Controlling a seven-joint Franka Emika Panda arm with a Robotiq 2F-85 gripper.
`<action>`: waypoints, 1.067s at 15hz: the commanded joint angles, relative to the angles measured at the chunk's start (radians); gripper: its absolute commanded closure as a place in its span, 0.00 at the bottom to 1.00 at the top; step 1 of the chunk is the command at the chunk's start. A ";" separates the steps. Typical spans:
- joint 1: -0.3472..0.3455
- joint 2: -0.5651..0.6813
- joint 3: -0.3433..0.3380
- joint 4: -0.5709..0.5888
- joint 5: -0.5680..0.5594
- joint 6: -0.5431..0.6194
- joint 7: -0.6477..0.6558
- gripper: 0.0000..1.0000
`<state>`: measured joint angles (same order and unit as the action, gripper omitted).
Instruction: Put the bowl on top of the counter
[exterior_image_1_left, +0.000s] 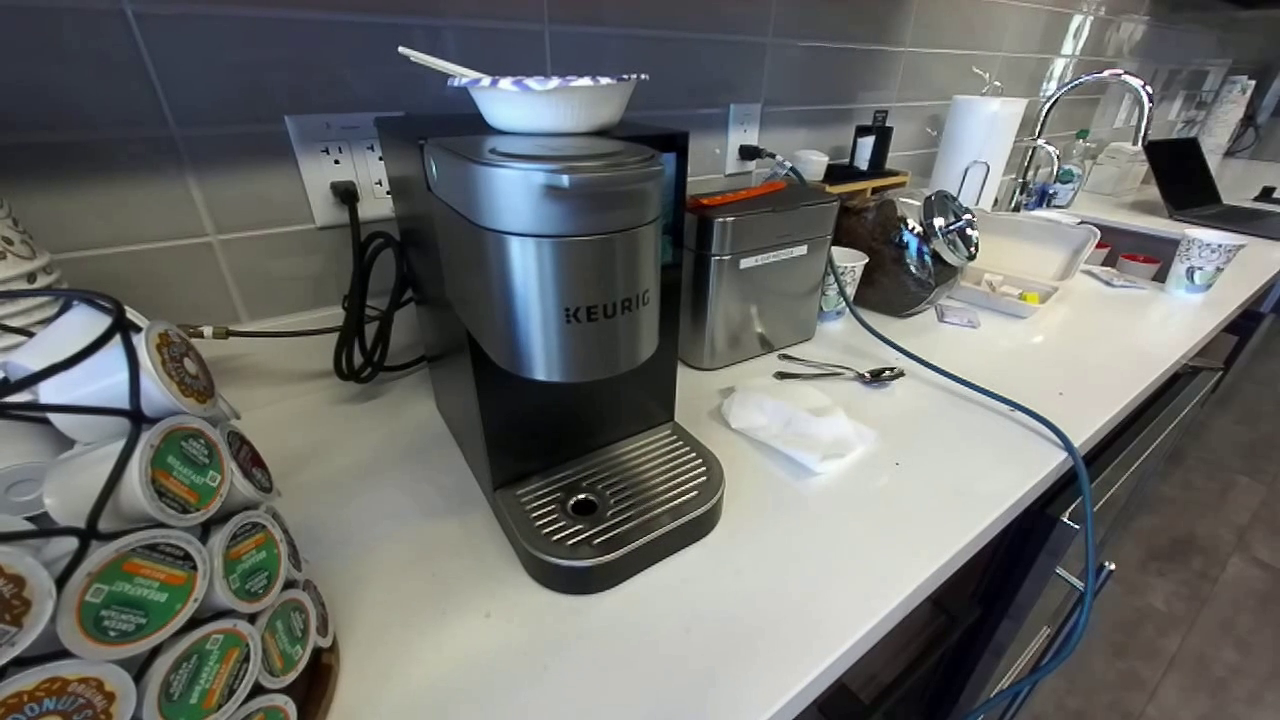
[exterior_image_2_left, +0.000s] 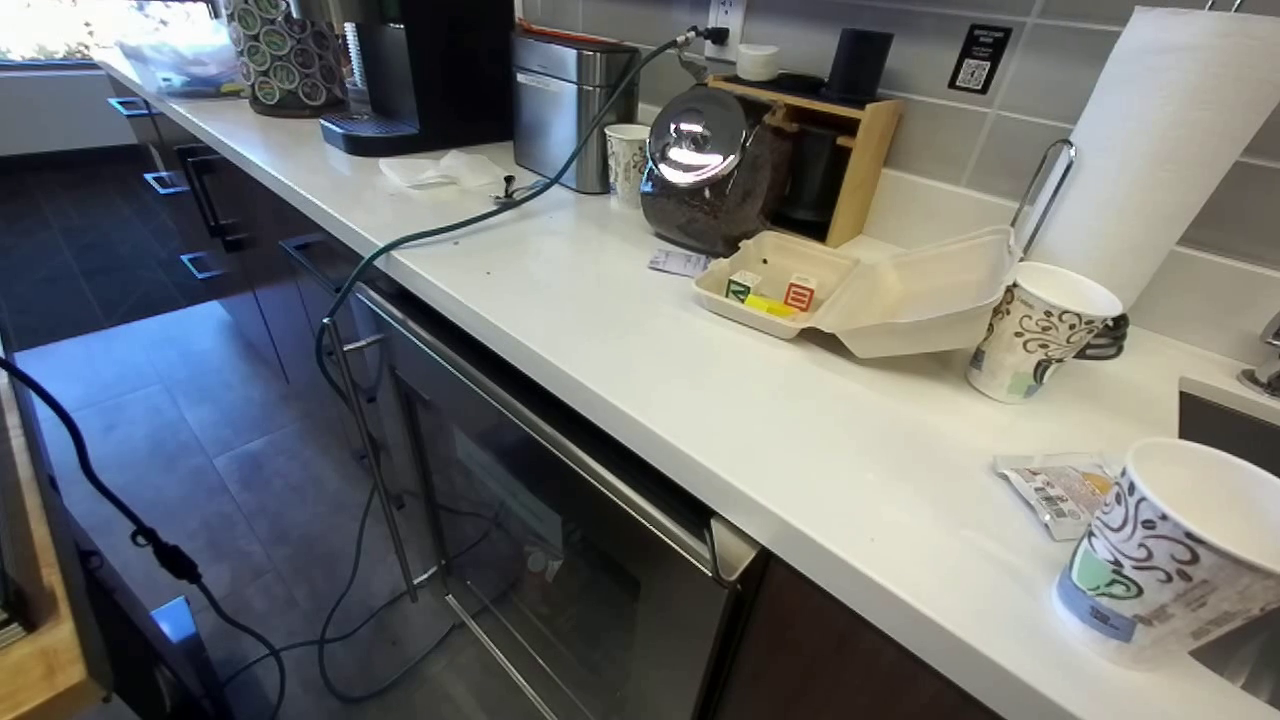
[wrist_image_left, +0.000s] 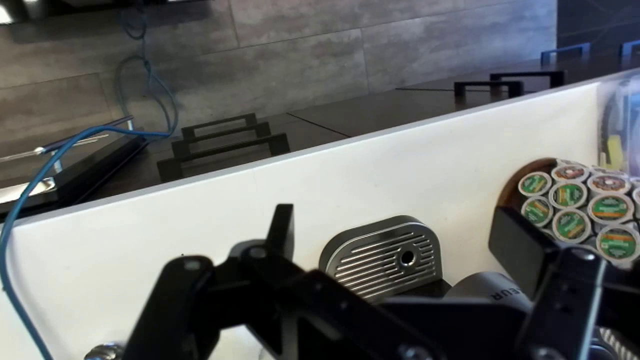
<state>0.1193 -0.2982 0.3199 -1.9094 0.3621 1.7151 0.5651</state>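
Observation:
The bowl (exterior_image_1_left: 550, 106) is white with a blue patterned rim and sits upright on top of the coffee maker (exterior_image_1_left: 560, 290). A white utensil handle sticks out of it. The bowl is out of frame in the exterior view that cuts off the coffee maker's top (exterior_image_2_left: 440, 80), and I cannot make it out in the wrist view. The white counter (exterior_image_1_left: 860, 560) also shows in the other views (exterior_image_2_left: 620, 340) (wrist_image_left: 215, 220). My gripper (wrist_image_left: 400, 237) is open, with nothing between its fingers. It is above the coffee maker's drip tray (wrist_image_left: 385, 255) and shows in neither exterior view.
Coffee pods (exterior_image_1_left: 190, 470) stand beside the coffee maker. A folded white cloth (exterior_image_1_left: 795, 425), spoons (exterior_image_1_left: 850, 372) and a steel box (exterior_image_1_left: 760, 280) are on its other side. A blue cable (exterior_image_1_left: 980, 385) crosses the counter and hangs over its front edge.

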 joint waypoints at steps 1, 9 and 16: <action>0.013 0.021 -0.021 -0.087 0.096 0.172 0.089 0.00; 0.033 0.125 -0.015 -0.278 0.152 0.731 0.304 0.00; 0.049 0.169 -0.025 -0.277 0.119 0.832 0.377 0.00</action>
<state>0.1419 -0.1473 0.3054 -2.1843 0.4922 2.4578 0.8919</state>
